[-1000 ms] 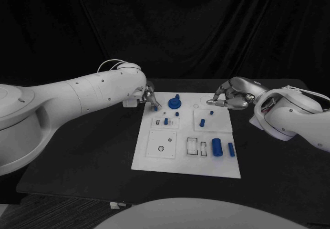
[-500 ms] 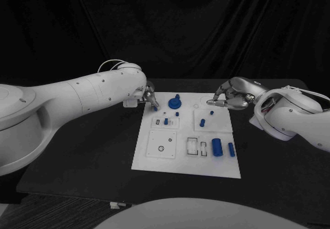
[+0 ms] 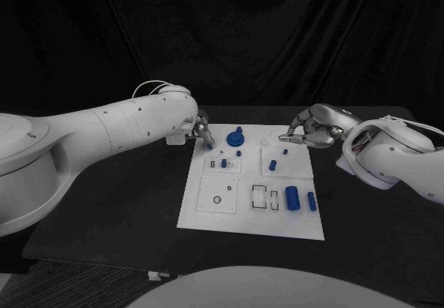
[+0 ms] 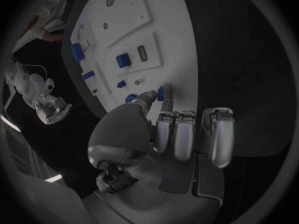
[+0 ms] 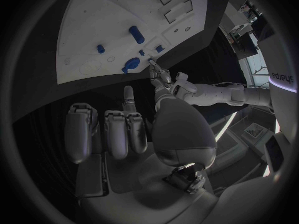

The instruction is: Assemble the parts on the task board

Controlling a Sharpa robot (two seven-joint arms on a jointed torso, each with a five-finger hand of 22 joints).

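The white task board (image 3: 215, 217) lies in the middle of the table. Several blue parts are on it: a knob-shaped part (image 3: 235, 137) at the far edge, small pegs (image 3: 273, 165) in the middle, and a thick cylinder (image 3: 292, 197) with a thin one (image 3: 312, 201) on the near right. My left hand (image 3: 201, 131) is at the board's far left corner, and its thumb and a finger pinch a small blue part (image 4: 161, 91) just over the board. My right hand (image 3: 310, 131) hovers at the board's far right edge. Its fingers are curled with nothing seen in them, and one finger (image 5: 127, 97) points toward the board.
White inset plates with slots and round holes (image 3: 218, 192) take up the board's near left. The black table (image 3: 111, 212) stretches wide on both sides of the board. My bulky left arm (image 3: 102, 135) lies over the table's far left.
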